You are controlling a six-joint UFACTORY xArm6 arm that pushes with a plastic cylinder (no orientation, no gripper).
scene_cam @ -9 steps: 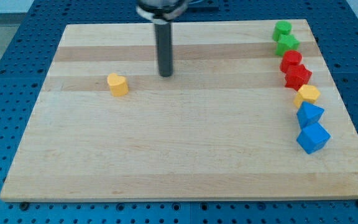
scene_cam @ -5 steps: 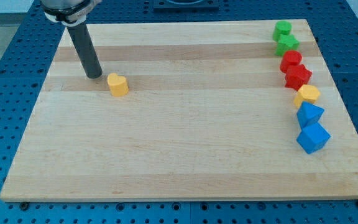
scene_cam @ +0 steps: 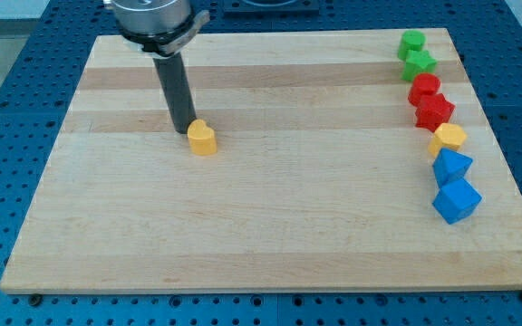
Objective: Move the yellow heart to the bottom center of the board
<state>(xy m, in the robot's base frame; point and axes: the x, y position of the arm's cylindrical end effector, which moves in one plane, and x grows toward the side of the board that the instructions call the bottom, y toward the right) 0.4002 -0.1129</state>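
The yellow heart (scene_cam: 203, 139) lies on the wooden board (scene_cam: 261, 226), left of centre in the upper half. My tip (scene_cam: 184, 131) rests on the board right against the heart's upper left side. The dark rod rises from there to the view's top.
A column of blocks runs down the board's right edge: a green block (scene_cam: 412, 41), a green star (scene_cam: 419, 63), a red block (scene_cam: 424, 89), a red star (scene_cam: 434, 111), a yellow hexagon (scene_cam: 448, 139), a blue triangle (scene_cam: 450, 166) and a blue cube (scene_cam: 457, 199).
My tip swung from the board's top centre to the heart's left, then moved right and down, pushing the heart a short way to the right and down.
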